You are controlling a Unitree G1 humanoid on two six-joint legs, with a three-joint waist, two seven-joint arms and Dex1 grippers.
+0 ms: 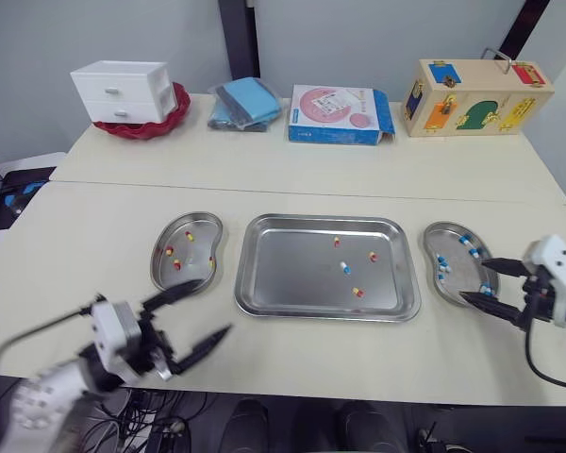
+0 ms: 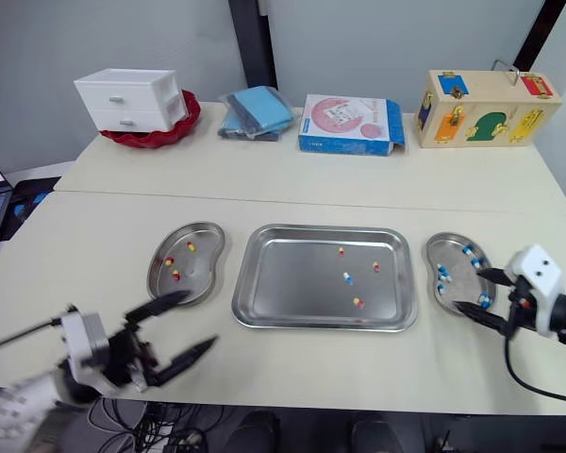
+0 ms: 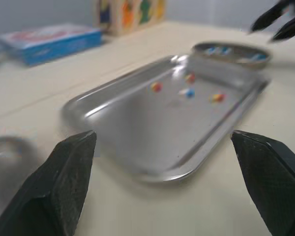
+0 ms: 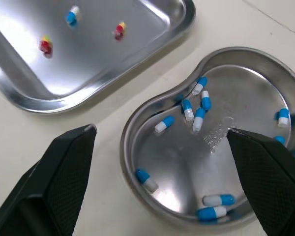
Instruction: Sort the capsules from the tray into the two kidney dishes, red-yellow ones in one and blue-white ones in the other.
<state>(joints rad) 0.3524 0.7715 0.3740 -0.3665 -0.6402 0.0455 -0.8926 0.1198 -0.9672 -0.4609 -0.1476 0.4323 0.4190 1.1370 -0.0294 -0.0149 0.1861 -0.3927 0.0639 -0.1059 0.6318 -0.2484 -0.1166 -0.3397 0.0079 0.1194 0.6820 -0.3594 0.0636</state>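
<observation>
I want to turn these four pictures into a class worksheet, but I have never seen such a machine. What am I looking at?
This is a humanoid robot with two arms. Two pictures come from cameras on its head, looking down on a cream table; two from its wrists. Its left hand and right hand, each two black fingers, are open and hold nothing. A rectangular steel tray holds four loose capsules. The left steel kidney dish holds red-yellow capsules, the right steel kidney dish blue-white capsules.
</observation>
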